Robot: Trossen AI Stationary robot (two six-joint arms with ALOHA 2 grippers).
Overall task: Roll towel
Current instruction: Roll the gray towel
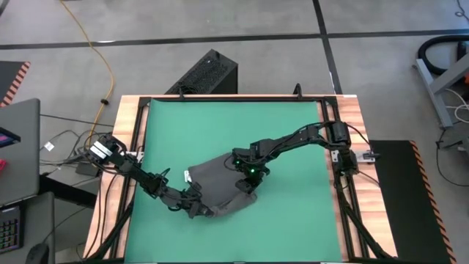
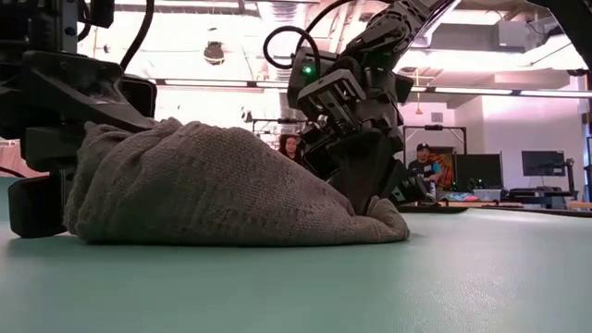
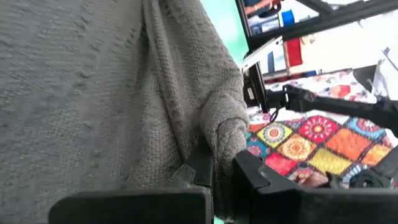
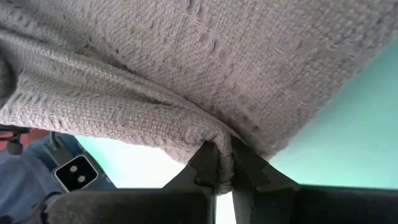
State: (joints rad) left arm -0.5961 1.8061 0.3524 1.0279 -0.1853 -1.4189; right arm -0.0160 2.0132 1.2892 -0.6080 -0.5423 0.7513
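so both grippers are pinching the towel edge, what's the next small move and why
Probably carry the pinched edge further over together. The left gripper and right gripper each clamp a fold of the towel, which sits bunched on the green mat, not yet a roll.

A green mat [image 1: 293, 147] covers the table [image 1: 352, 110]; people [image 2: 425, 166] stand behind.

The high view looks straight down on the whole mat [image 1: 293, 213] from well above. The low view sits at mat level, close, looking across into the room. Each wrist view looks past its own fingers, very near. All four share the towel [image 1: 220, 176], though not centre frame in each.
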